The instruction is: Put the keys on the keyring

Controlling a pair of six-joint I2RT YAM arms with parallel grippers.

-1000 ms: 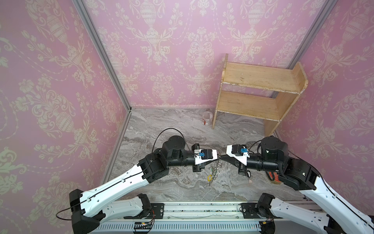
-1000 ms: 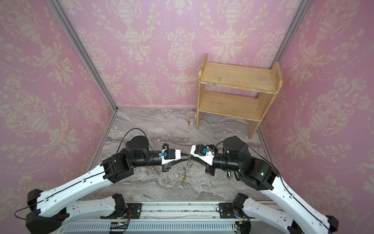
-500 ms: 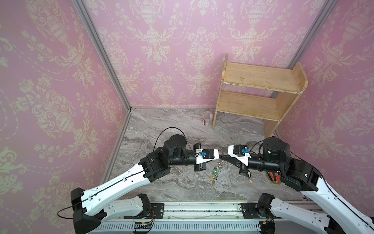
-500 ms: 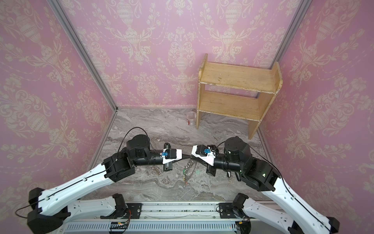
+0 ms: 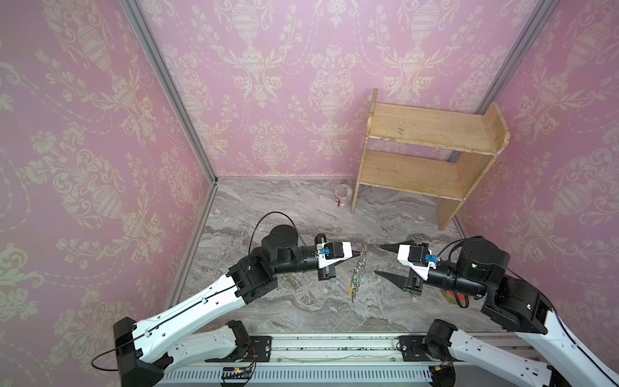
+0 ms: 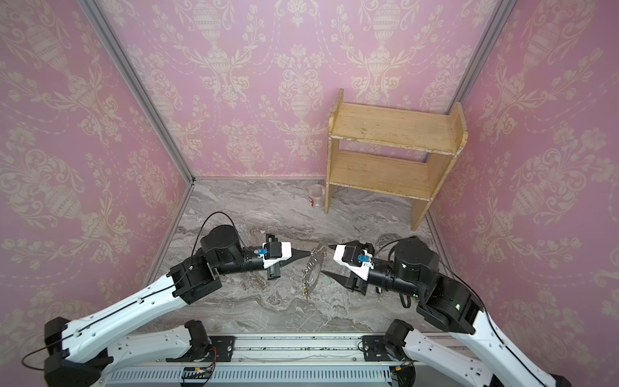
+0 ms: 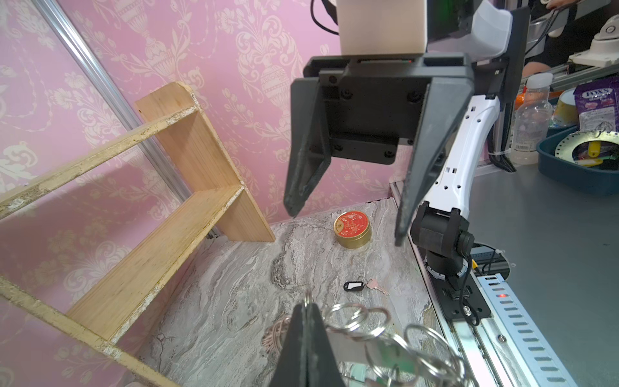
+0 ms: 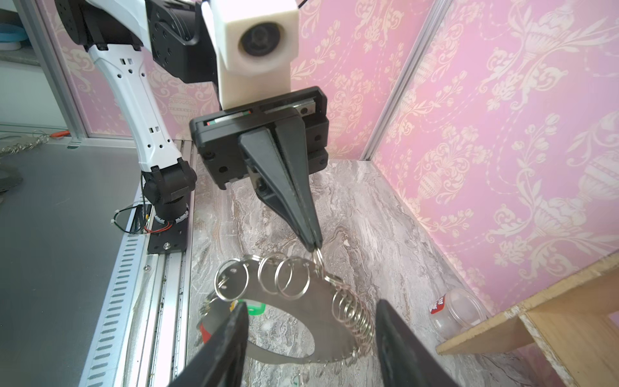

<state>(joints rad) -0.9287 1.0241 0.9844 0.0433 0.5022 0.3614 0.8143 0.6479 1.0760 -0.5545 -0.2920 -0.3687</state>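
Keyring (image 5: 357, 272) hangs aloft for loading, pinched by one ring in the clenched left gripper (image 5: 359, 253); right gripper (image 5: 377, 259) stands released just beside it, so the next move likely calls for it to take hold of the keyring again.

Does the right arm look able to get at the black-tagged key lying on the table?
Probably yes. The right pincer is open and empty, the black-tagged key lies uncovered on the table near it, and the keyring hangs from the left pincer, clear of the key.
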